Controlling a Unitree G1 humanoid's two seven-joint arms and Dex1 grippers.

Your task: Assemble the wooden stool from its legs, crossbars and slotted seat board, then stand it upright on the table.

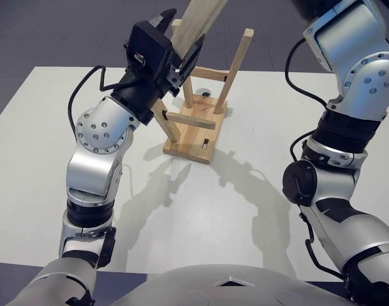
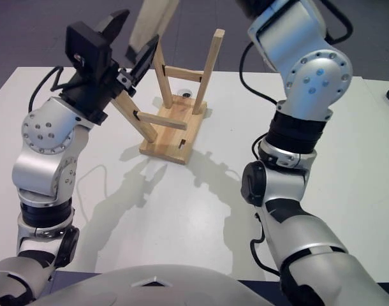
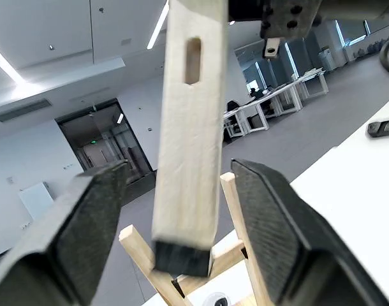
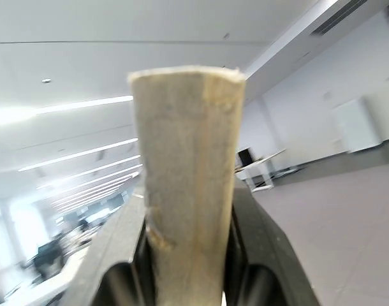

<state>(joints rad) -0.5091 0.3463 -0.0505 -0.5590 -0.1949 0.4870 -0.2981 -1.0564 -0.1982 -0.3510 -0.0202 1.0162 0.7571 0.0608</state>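
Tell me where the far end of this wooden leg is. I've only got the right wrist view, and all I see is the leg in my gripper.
Observer: The held leg ends between the fingers of the left gripper, with gaps on both sides.
Operator: So the left isn't gripping it?
Observer: No, the left gripper is open.
Operator: And the stool?
Observer: The seat board lies flat on the table with the fitted legs pointing up, just beyond the left gripper.

White table (image 1: 245, 210) — the slotted seat board (image 1: 188, 145) lies flat on it, legs (image 1: 236, 64) pointing up
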